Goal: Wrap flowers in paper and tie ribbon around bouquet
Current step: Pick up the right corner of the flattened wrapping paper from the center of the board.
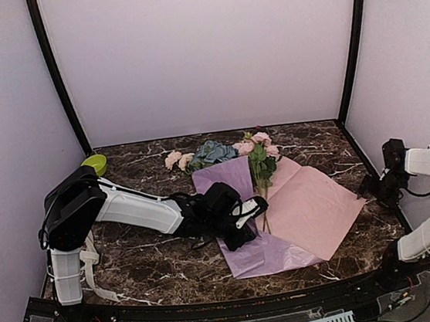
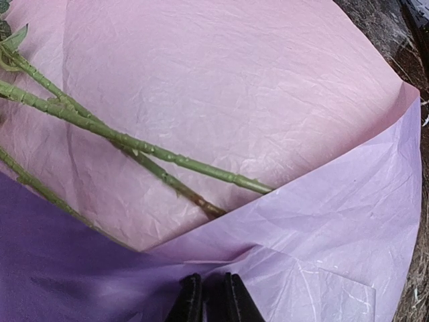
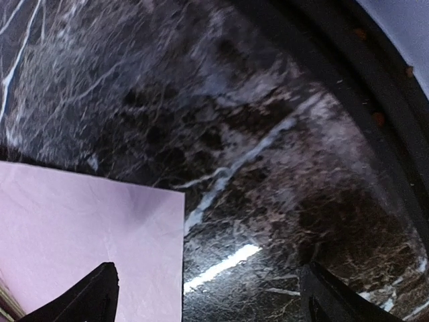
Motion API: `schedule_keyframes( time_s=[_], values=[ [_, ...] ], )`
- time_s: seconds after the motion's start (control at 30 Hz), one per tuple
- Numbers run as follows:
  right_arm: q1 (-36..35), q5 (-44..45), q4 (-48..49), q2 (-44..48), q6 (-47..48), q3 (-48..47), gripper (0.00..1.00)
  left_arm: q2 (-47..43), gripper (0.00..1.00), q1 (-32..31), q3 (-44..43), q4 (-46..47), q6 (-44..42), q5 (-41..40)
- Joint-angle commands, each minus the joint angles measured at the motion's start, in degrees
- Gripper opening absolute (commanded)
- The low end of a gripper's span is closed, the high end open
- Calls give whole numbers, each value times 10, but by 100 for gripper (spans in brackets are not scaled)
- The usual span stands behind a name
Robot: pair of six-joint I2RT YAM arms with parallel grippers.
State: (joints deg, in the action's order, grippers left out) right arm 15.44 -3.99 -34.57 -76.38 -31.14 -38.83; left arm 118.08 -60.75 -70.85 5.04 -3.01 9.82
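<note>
The paper [image 1: 313,204] lies on the marble table, pink face up, with its left part folded over as a lilac flap [image 1: 229,179]. The flowers [image 1: 261,167] rest across it, green stems [image 2: 134,141] toward me, pink, cream and blue heads at the back. My left gripper [image 1: 244,216] is shut on the lilac fold [image 2: 301,228] just beyond the stem ends, its narrow jaws [image 2: 208,298] pinching the sheet. My right gripper [image 1: 373,186] hangs open over the paper's right corner [image 3: 87,228], nothing between its fingers [image 3: 208,282]. A cream band, seemingly the ribbon [image 1: 92,272], lies by the left arm's base.
A green bowl [image 1: 95,164] sits at the back left corner. Black frame posts and pale walls close in the table on three sides. Bare dark marble [image 3: 268,134] shows under the right gripper, close to the table's right edge.
</note>
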Motion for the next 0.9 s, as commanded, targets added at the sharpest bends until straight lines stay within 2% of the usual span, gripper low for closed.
schedule_keyframes(
  time_s=[0.0, 0.1, 0.27, 0.43, 0.5, 0.6, 0.73, 0.8, 0.87],
  values=[
    [3, -110, 50, -22, 22, 25, 90, 14, 13, -4, 5, -32, -10, 29],
    [3, -188, 91, -36, 8, 52, 81, 13, 13, -4, 6, -35, -19, 26],
    [1, -298, 160, -45, -23, 83, 73, 13, 13, -4, 5, -40, -30, 20],
    [-23, -315, 143, -22, -31, 75, 72, 14, 13, -4, 3, -39, -28, 23],
    [-48, -257, 82, 8, -24, 53, 71, 14, 13, -4, 2, -40, -26, 24],
    [-96, -105, -23, 82, -39, 11, 72, 16, 13, -4, 3, -38, -26, 24],
    [-207, 89, -149, 205, -134, -41, 76, 19, 13, -4, 1, -39, -27, 25],
    [-270, 123, -183, 257, -211, -45, 76, 21, 13, -4, 0, -39, -29, 26],
    [-329, 109, -200, 283, -295, -32, 73, 22, 13, -4, -1, -42, -30, 24]
  ],
)
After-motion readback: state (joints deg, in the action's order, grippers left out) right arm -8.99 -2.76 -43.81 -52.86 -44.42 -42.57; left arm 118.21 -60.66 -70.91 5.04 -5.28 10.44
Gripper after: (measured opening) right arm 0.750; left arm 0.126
